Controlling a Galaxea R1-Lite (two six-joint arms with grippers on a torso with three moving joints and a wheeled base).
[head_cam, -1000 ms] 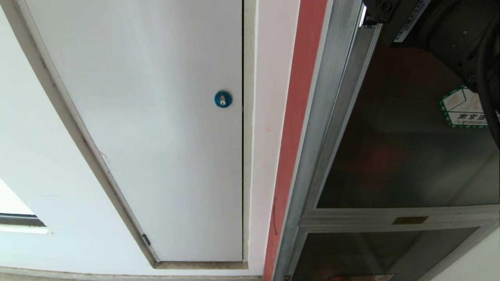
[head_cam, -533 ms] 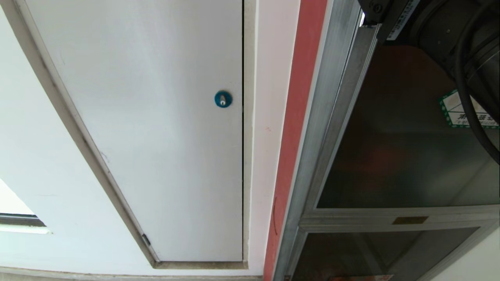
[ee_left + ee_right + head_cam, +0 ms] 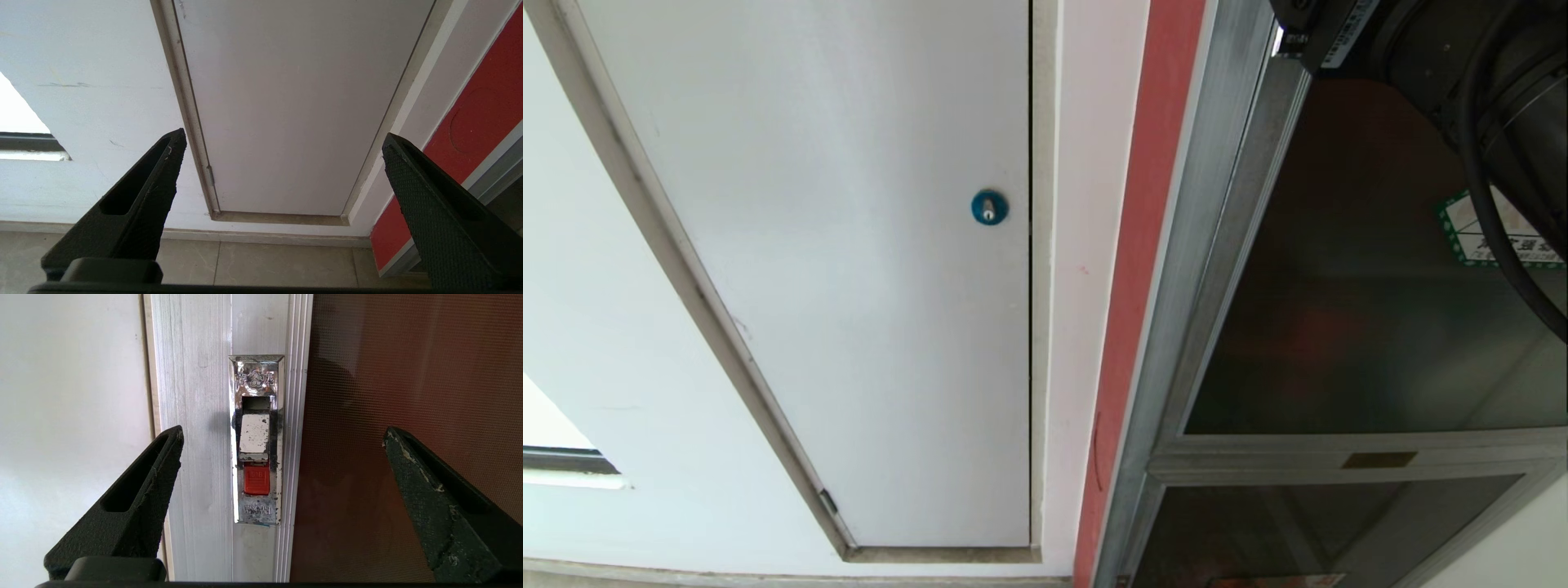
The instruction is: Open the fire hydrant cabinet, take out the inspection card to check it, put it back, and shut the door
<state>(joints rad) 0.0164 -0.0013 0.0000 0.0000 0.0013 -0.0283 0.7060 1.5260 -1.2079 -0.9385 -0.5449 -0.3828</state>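
Your right arm has slid further across the top right of the head view since a second ago, its black cable now covering more of the green-edged sticker. The door is closed: dark tinted glass in a silver frame, a reddish blur behind it, set at the right of the red strip. Your right gripper hovers spread wide in front of the latch, a scuffed chrome plate in the door's frame with a silver tab above a small red button (nothing gripped). The left gripper is equally wide, facing the white panel low by the floor.
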